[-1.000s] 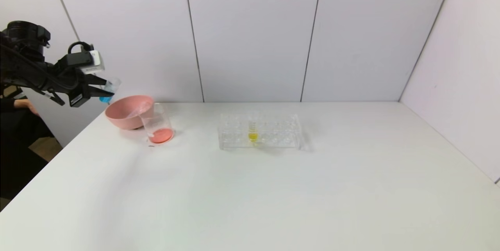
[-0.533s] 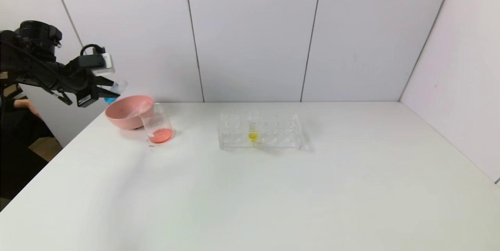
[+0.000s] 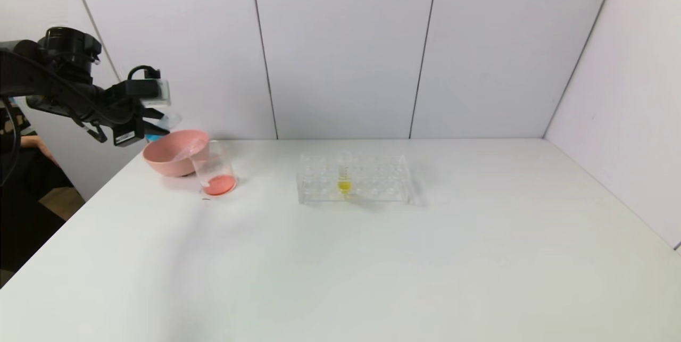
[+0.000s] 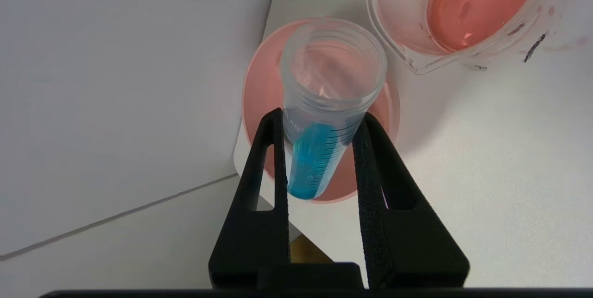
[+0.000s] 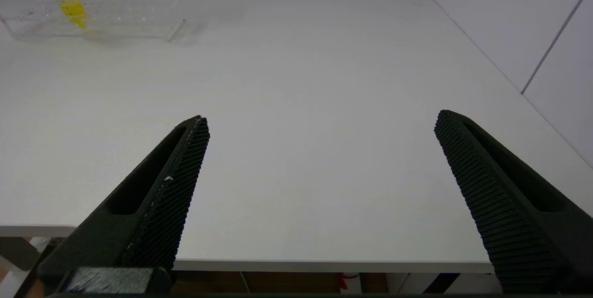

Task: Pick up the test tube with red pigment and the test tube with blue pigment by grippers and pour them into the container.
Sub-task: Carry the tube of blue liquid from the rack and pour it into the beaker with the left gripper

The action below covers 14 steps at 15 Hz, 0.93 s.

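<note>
The test tube with blue pigment (image 4: 324, 117) is clamped between the 2 fingers of the left hand (image 4: 319, 122), raised above the far-left rim of the pink bowl (image 3: 173, 151), tilted, its blue liquid not yet poured. The container (image 3: 214, 169) is seen just right of the pink bowl, touching it, with orange-red liquid already at its bottom, so the red pour is judged done; the red tube itself cannot be made out. The blue pour is judged to be left. Well right of the bowl, 1 yellow-liquid tube (image 3: 344, 177) stands in the clear rack (image 3: 354, 178) on the tabletop (image 3: 372, 267). The right hand (image 5: 319, 122) is parked wide open, grasping nothing.
</note>
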Available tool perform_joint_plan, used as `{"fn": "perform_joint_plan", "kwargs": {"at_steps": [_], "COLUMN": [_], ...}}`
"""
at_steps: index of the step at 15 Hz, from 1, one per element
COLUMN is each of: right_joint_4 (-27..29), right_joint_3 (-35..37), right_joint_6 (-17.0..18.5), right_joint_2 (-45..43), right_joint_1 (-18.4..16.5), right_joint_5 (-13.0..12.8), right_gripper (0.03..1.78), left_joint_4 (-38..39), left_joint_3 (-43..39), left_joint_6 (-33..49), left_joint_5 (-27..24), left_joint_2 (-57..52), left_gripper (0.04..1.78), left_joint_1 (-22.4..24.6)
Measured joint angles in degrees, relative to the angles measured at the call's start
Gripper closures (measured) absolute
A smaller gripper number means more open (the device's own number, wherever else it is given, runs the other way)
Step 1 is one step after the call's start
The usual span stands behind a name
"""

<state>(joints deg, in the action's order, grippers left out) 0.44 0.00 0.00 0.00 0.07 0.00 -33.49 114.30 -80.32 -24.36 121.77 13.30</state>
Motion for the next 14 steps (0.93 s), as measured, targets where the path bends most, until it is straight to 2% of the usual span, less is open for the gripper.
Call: {"fn": "perform_joint_plan", "kwargs": {"at_steps": [5,14], "right_joint_4": [0.0,0.0], "right_joint_3": [0.0,0.0], "right_joint_6": [0.0,0.0], "right_joint_2": [0.0,0.0], "right_joint_1": [0.0,0.0], "right_joint_5": [0.0,0.0], "right_gripper": [0.04,0.04], "left_joint_4": [0.1,0.1], "left_joint_3": [0.0,0.0], "left_joint_6": [-0.4,-1.6], "left_joint_5": [5.9,8.6], "left_joint_2": [0.1,0.0], "left_gripper": [1.38,1.38], "left_joint_1": [-1.8,-3.8]}}
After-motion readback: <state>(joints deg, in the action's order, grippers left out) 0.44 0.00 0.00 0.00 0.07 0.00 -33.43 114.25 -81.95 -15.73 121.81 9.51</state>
